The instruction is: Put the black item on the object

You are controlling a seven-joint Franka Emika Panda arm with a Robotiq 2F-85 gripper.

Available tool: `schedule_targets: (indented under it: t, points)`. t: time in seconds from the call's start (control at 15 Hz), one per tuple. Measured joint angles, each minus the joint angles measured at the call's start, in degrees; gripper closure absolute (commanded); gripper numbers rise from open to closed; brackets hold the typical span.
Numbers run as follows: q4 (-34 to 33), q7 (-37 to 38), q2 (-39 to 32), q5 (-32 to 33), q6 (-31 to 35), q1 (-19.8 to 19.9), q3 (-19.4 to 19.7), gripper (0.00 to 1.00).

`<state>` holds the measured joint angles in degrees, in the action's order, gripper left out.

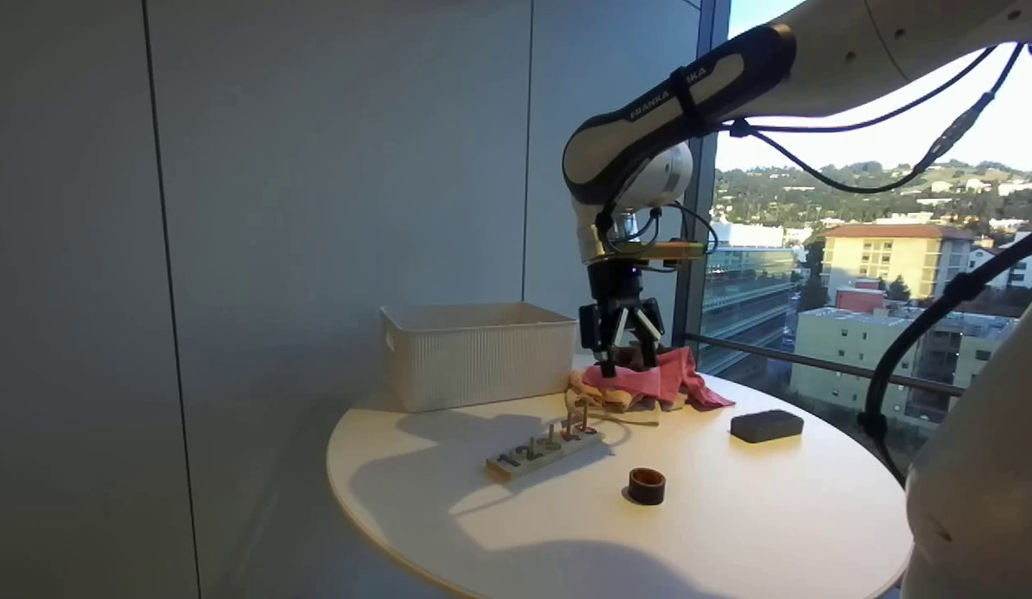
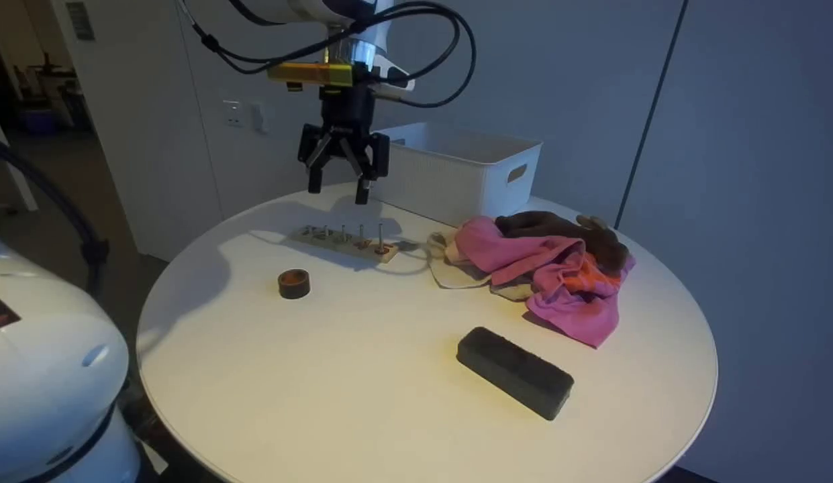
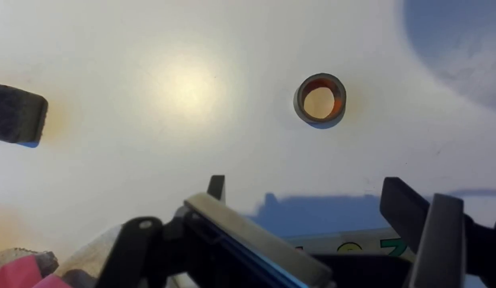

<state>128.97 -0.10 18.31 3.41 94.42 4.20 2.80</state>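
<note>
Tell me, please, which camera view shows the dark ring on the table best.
The wrist view. It looks down on the dark ring, so its full circle and open middle show, and the ring appears largest there. Both exterior views show it whole too, but smaller, more from the side.

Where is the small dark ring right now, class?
In both exterior views, the small dark ring rests on the table, nearer the camera than the numbered peg board, its nearest neighbour. The wrist view shows it upper right of centre.
</note>
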Motion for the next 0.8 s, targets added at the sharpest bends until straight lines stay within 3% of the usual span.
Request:
schedule_targets:
  t: [0.47, 0.8]
  points:
    - [8.4, -5.4, 0.0, -0.8, 0.7, -1.2, 0.0, 0.00]
    - [17.4, -10.2, -0.9, -1.6, 13.5, -2.4, 0.0, 0.00]
